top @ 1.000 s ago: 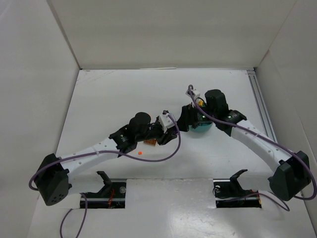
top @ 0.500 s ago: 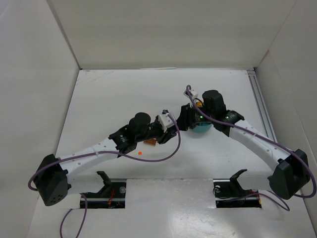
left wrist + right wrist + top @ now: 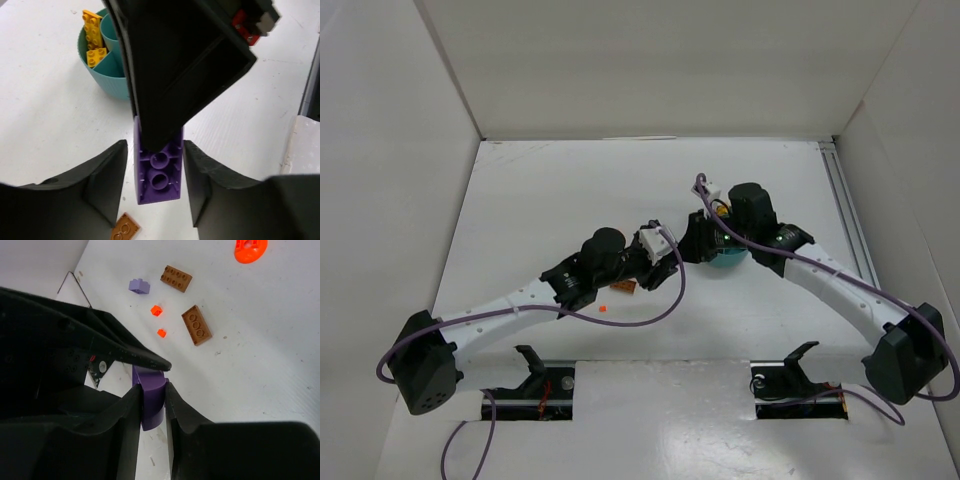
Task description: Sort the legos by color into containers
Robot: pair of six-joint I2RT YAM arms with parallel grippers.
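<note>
The right gripper (image 3: 152,390) has its jaws clamped on a long purple brick (image 3: 151,407), pinched at one end near the lower centre of the right wrist view. In the left wrist view the same brick hangs stud-hollows towards the camera between the fingers of the left gripper (image 3: 155,147), whose jaws stand apart on either side of it; the right-hand finger lies just beside the brick, and whether it touches I cannot tell. The teal tub (image 3: 107,82) sits in the upper left of that view on the white table (image 3: 45,130), with two yellow bricks (image 3: 92,30) in one wedge compartment beside its central cup (image 3: 112,32). A brownish-orange plate (image 3: 125,227) lies on the table at the bottom edge. The right wrist view shows loose pieces in its upper half: two brown bricks (image 3: 196,325), a small lilac brick (image 3: 139,286), two tiny red-orange bits (image 3: 156,310) and a red-orange round piece (image 3: 250,247) at the top edge.
</note>
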